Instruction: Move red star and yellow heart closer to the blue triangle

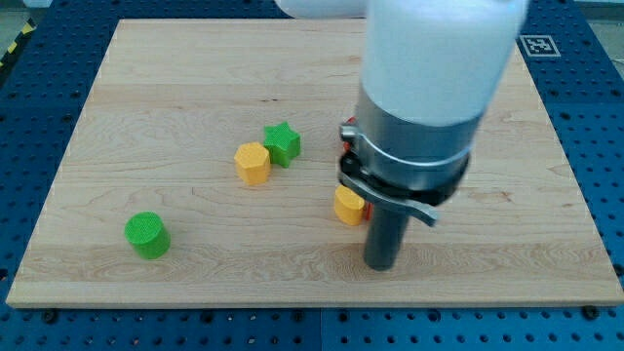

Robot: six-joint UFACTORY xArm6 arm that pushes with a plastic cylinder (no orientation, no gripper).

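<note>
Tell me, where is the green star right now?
The green star sits near the middle of the wooden board, touching the yellow hexagon block at its lower left, and well to the view's left of my tip.

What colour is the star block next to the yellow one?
Green. The star shows clearly in the camera view, touching the yellow block.

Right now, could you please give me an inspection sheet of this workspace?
Surface: wooden board, flat and intact.
Job's things: yellow block, shape unclear, partly hidden behind the arm; a red sliver at the arm's left edge; no blue triangle seen.
Clutter: green star touching yellow hexagon; green cylinder alone at the view's lower left.
Tip: my tip just right of and below the yellow block.
Cables: nothing seen.
Surroundings: blue perforated table, fiducial marker.
</note>
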